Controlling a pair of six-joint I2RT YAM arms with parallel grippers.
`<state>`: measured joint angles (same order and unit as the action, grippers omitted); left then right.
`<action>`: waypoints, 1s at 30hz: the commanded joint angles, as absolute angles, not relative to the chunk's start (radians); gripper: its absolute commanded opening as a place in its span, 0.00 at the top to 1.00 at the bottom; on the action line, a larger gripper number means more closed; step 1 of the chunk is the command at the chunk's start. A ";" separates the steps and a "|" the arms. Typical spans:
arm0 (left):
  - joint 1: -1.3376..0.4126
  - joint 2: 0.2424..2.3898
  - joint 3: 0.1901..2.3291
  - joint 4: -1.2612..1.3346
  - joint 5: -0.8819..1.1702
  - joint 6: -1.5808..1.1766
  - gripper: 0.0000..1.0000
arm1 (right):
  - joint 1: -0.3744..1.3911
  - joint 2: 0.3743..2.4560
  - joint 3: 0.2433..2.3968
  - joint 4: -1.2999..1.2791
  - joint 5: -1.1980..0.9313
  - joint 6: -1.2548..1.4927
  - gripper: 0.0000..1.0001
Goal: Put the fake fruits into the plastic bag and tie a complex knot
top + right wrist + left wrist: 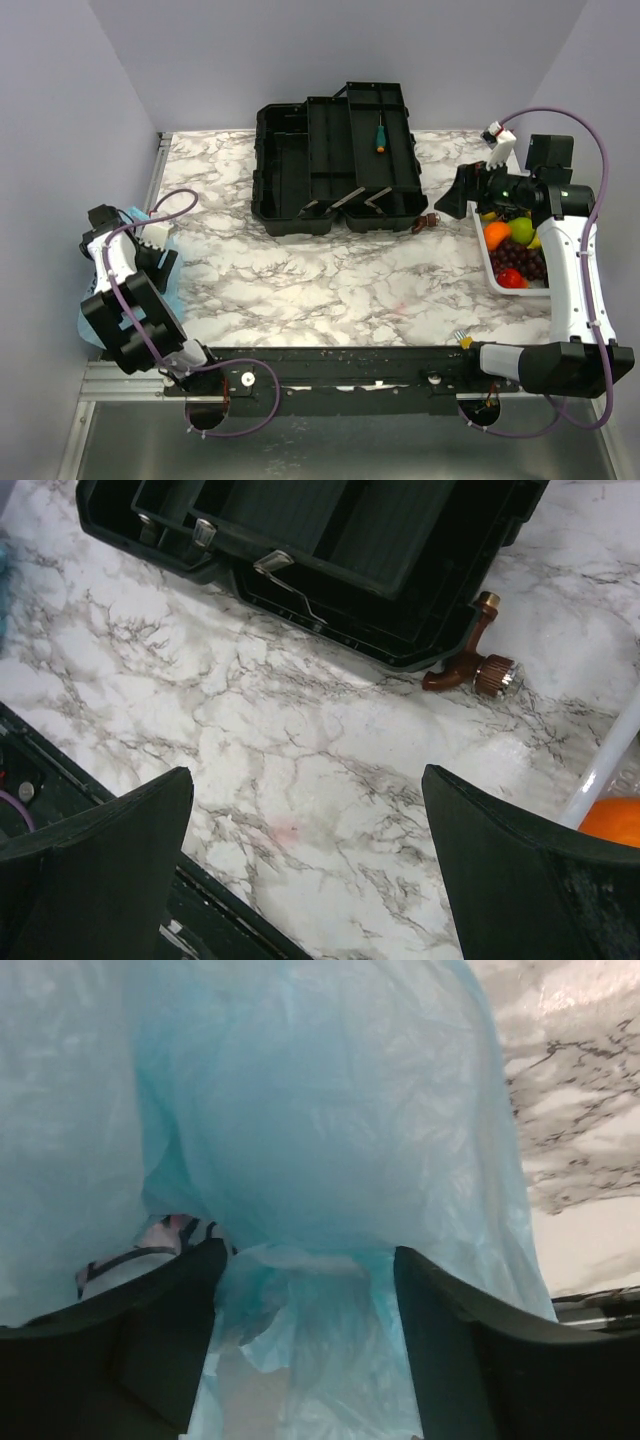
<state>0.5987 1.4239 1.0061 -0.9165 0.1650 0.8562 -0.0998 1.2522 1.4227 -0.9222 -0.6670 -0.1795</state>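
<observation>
The plastic bag lies at the left edge of the marble table, under my left arm, and its light-blue film fills almost all of my left wrist view. My left gripper is low over it. The fingers are apart, with a crumpled fold of the bag between them, and they do not pinch it.

The fake fruits are well apart from the bag, all in a white basket at the right edge: an orange, a green one, dark grapes and a red one. My right gripper hangs just beside the basket with its fingers wide apart and nothing in them. Below it lies a small brown tap, near the open black toolbox, which has a green-handled screwdriver inside.
</observation>
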 commanded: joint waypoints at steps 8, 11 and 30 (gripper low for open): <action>0.336 1.159 1.015 -1.190 0.546 0.802 1.00 | -0.104 1.246 1.435 -0.977 -0.761 -0.218 0.00; 0.186 1.017 1.089 -1.234 0.701 0.726 1.00 | -0.104 1.254 1.447 -0.984 -0.791 -0.224 0.00; -0.402 0.936 1.252 -0.556 1.163 0.120 1.00 | 0.425 1.157 1.346 -0.685 -0.917 0.011 0.00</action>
